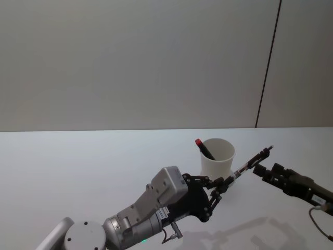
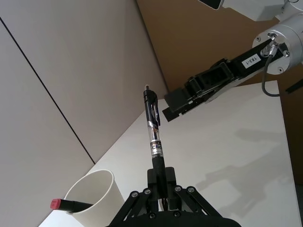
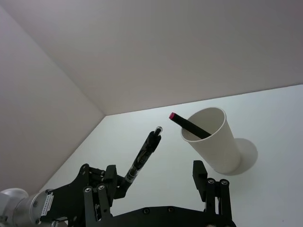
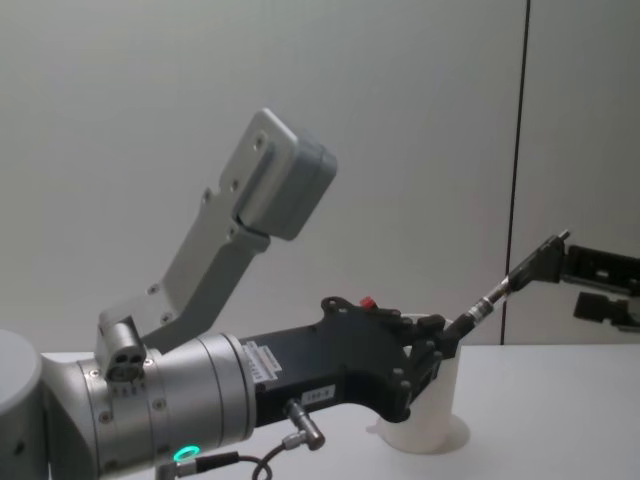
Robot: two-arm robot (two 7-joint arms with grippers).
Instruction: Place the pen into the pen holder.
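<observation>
My left gripper (image 1: pixel 222 187) is shut on the lower end of a black pen (image 1: pixel 251 163), which slants up and to the right above the table. The same pen (image 2: pixel 153 130) rises from the left gripper (image 2: pixel 161 182) in the left wrist view. The pen holder (image 1: pixel 218 156), a white paper cup, stands just behind the left gripper, with a red-capped pen (image 1: pixel 204 148) leaning inside it. My right gripper (image 4: pixel 582 285) hovers open at the right, close to the black pen's tip (image 4: pixel 558 238) and apart from it. The cup (image 4: pixel 432 420) is partly hidden behind the left hand.
The white table (image 1: pixel 78 172) stretches wide to the left and in front of the cup. A plain wall (image 1: pixel 130 62) with a dark vertical seam (image 1: pixel 268 62) closes off the back.
</observation>
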